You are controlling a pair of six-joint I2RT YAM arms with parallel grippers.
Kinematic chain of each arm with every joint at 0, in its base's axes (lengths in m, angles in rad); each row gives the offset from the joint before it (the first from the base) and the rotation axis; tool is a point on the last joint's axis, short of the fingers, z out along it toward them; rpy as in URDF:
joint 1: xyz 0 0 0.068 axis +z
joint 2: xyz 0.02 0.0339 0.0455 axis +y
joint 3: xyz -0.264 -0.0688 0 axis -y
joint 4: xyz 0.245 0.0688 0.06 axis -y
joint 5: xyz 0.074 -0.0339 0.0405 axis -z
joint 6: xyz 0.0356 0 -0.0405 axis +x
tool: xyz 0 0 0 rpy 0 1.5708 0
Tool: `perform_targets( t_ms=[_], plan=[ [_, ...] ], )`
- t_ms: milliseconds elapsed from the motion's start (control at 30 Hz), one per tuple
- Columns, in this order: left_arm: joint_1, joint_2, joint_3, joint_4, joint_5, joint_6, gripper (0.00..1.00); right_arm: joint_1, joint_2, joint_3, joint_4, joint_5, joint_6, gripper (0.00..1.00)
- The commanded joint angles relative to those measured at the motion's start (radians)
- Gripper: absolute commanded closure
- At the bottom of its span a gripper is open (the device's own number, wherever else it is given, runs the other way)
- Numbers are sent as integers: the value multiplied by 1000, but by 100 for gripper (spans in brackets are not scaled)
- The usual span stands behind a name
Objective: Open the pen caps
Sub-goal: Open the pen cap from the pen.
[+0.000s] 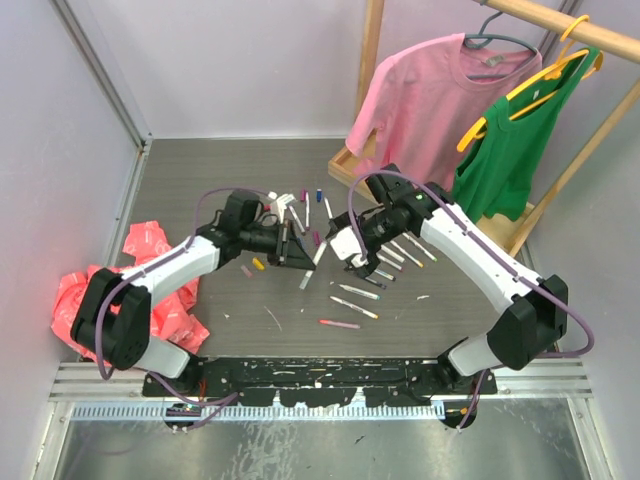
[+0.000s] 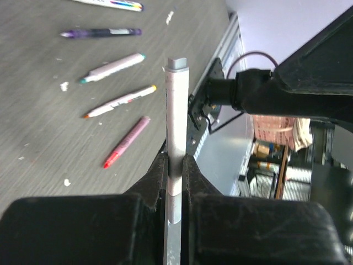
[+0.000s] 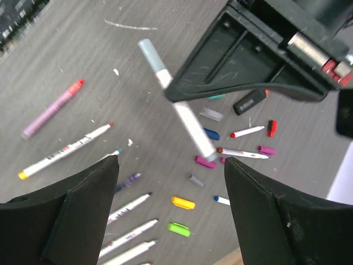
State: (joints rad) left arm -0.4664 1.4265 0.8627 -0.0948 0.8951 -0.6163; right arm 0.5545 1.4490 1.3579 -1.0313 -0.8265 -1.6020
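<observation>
My left gripper (image 1: 297, 254) is shut on a white pen (image 2: 176, 116) with a grey end, held clear of the table. In the right wrist view that pen (image 3: 190, 124) slants down out of the left gripper (image 3: 248, 61). My right gripper (image 3: 171, 160) hangs open and empty just past the pen's lower end; in the top view this gripper (image 1: 355, 252) is to the right of the held pen (image 1: 312, 268). Loose pen caps lie below: yellow (image 3: 182, 203), green (image 3: 178, 229), magenta (image 3: 205, 162), blue (image 3: 211, 133), grey (image 3: 194, 180). Uncapped pens (image 1: 358, 292) lie on the table.
More pens (image 2: 113, 67) lie in rows under and beside the right arm. A wooden rack with a pink shirt (image 1: 430, 95) and a green top (image 1: 510, 150) stands at the back right. Red packets (image 1: 150, 245) are piled at the left. A metal rail (image 1: 320, 385) runs along the near edge.
</observation>
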Motion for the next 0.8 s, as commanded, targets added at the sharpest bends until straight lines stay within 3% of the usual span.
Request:
perform_targets(
  t_ms=[0,433,767],
  plan=[
    [-90,51,110,-96,79,105,100,10,7,33,-42,54,-235,19],
    [-213,168,224,-141,82,142,100,108,3,-77,-47,262,-309,41],
    [-220,168,222,-111,65,123,100,154,-22,-106,-49,239,-261,82]
  ],
)
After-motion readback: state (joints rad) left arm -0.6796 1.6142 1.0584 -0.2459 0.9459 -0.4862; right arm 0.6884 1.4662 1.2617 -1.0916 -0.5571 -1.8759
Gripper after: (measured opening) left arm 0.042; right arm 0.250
